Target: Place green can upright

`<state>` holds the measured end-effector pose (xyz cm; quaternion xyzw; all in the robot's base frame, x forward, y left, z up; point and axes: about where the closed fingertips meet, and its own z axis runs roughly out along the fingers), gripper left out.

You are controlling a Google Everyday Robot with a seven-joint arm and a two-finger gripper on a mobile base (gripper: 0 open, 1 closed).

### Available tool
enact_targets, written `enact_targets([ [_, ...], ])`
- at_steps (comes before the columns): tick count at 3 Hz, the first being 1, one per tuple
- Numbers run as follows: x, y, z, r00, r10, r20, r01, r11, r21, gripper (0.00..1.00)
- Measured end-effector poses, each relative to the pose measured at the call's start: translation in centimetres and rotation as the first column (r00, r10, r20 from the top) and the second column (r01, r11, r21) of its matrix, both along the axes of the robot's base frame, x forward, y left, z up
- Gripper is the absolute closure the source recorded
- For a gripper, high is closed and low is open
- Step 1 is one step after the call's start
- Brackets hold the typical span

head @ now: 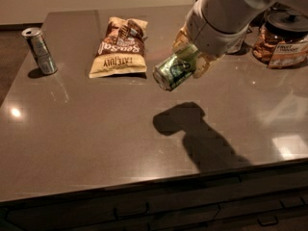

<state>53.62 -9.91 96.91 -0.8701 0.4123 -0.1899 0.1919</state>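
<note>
Gripper [190,61] held the green can [174,71] tilted in the air above the dark countertop [86,134].

Far to the gripper's left, a slim silver can [39,51] stood upright, and nearer on that side a brown-and-cream snack bag [119,47] lay flat. The gripper's fingers were pinched on the green can, which lay nearly sideways with its silver end pointing down and left, clear of the surface. To the gripper's right stood a black-lidded jar [284,38], perhaps holding snacks.
</note>
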Motion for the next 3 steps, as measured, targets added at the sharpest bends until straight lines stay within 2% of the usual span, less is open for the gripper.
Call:
enact_targets([
  [1,0.0,0.0,0.0,1.0000,0.000,0.000,0.000,1.000,0.000,1.00],
  [2,0.3,-0.6,0.4,0.9992,-0.010,0.039,0.011,0.999,-0.042,1.00],
  [3,0.2,-0.7,1.2,0.9873,0.047,0.152,-0.025,0.989,-0.143,1.00],
])
